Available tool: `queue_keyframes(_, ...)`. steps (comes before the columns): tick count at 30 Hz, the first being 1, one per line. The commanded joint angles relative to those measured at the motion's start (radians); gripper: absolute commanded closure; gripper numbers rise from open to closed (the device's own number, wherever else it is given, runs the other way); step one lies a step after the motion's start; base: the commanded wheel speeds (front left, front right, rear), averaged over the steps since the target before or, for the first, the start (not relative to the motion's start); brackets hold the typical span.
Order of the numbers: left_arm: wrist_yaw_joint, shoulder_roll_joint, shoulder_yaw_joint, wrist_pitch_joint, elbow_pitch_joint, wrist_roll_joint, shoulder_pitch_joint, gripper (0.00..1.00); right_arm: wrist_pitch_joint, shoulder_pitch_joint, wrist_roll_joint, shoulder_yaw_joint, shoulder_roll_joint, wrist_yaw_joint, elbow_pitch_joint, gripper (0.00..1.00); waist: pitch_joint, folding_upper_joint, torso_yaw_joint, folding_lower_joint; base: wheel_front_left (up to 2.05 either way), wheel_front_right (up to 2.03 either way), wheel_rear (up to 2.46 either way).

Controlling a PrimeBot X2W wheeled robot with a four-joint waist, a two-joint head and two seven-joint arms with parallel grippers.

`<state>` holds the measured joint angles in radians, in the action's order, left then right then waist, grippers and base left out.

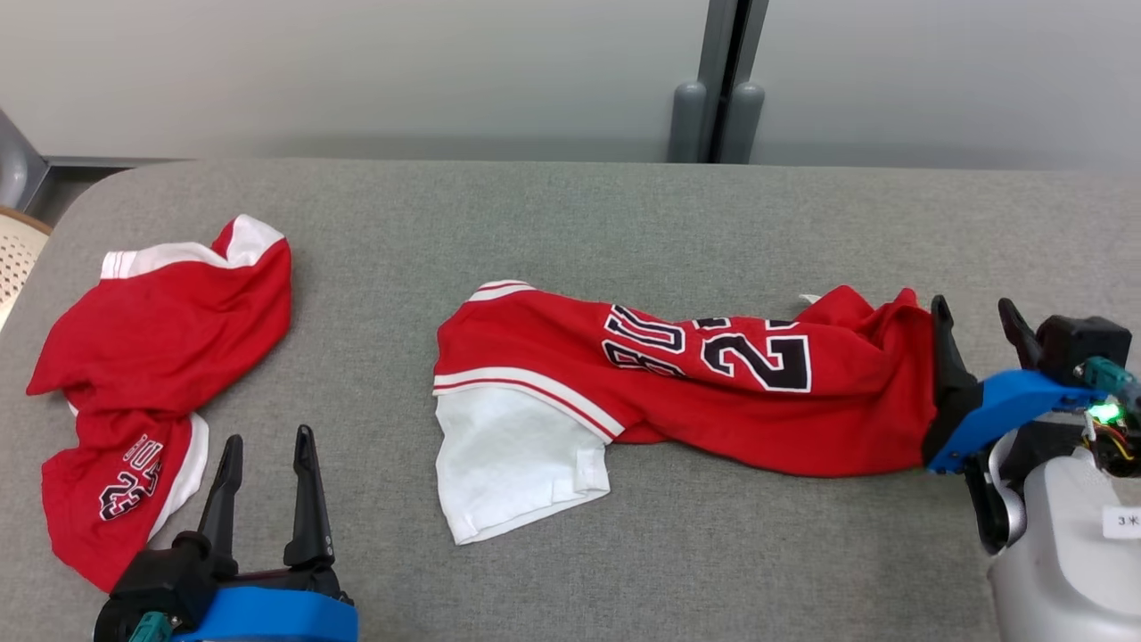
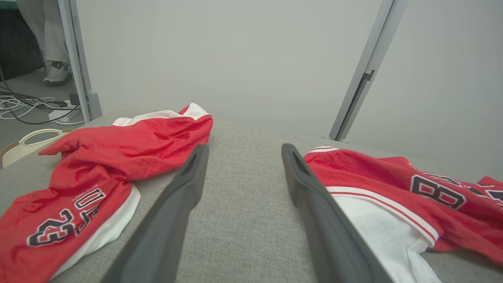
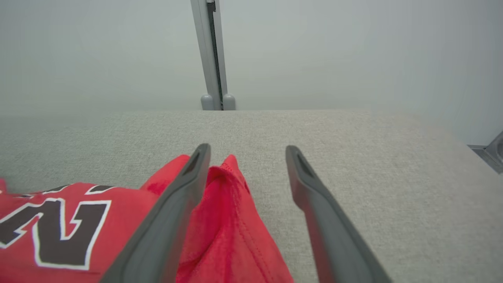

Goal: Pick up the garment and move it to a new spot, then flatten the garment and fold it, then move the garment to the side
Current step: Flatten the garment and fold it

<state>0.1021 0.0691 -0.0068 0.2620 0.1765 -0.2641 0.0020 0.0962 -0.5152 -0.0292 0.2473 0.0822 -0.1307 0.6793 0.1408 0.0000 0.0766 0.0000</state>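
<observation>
Looking over the desk (image 1: 579, 223), I see the garment (image 1: 713, 383), a red jersey with black numbers, lying stretched in a long rumpled band across the middle. Its white panel (image 1: 508, 464) is at the end toward my left and its bunched red end is at my right claw (image 1: 972, 308). That claw is spread wide and grips nothing. In the right wrist view one finger hovers over the bunched cloth, a fold sits between the two fingers, and the other finger is over bare desk. My left claw (image 1: 267, 437) is likewise spread wide and empty, low near the front edge, between the garment and a second red jersey (image 1: 169, 330) crumpled well off to the left. I judge the cloth light, thin and limp: it will sag, drag and twist rather than hold a shape, and a shallow pinch may lift only one layer. To flatten it I would take hold at two points, the striped edge (image 1: 526, 392) beside the white panel and the red end, pinching through the full thickness close to the desk.
</observation>
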Motion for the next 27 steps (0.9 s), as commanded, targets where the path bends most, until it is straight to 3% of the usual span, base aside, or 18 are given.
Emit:
queue_keyframes(1,-0.003,0.002,0.008,0.004,-0.002,0.001,0.016,0.0,0.022,0.039,0.011,-0.019,0.004,0.0,-0.04,0.0,-0.026,0.0,-0.022,0.0,0.0,0.0,0.0)
queue_keyframes(10,-0.004,0.002,0.018,0.004,-0.009,0.01,0.063,0.0,0.121,0.297,0.063,-0.107,-0.015,0.0,-0.364,0.0,-0.078,0.0,-0.064,0.0,0.0,0.0,0.0)
queue_keyframes(14,-0.006,0.005,0.017,0.004,0.0,0.014,0.078,0.0,0.115,0.404,0.08,-0.128,-0.024,0.0,-0.469,0.0,-0.098,0.0,-0.077,0.0,0.0,0.0,0.0)
queue_keyframes(27,-0.003,0.019,-0.004,0.001,0.022,0.02,0.085,0.0,0.039,0.536,0.13,-0.181,-0.032,0.0,-0.589,0.0,-0.119,0.0,-0.118,0.0,0.0,0.0,0.0)
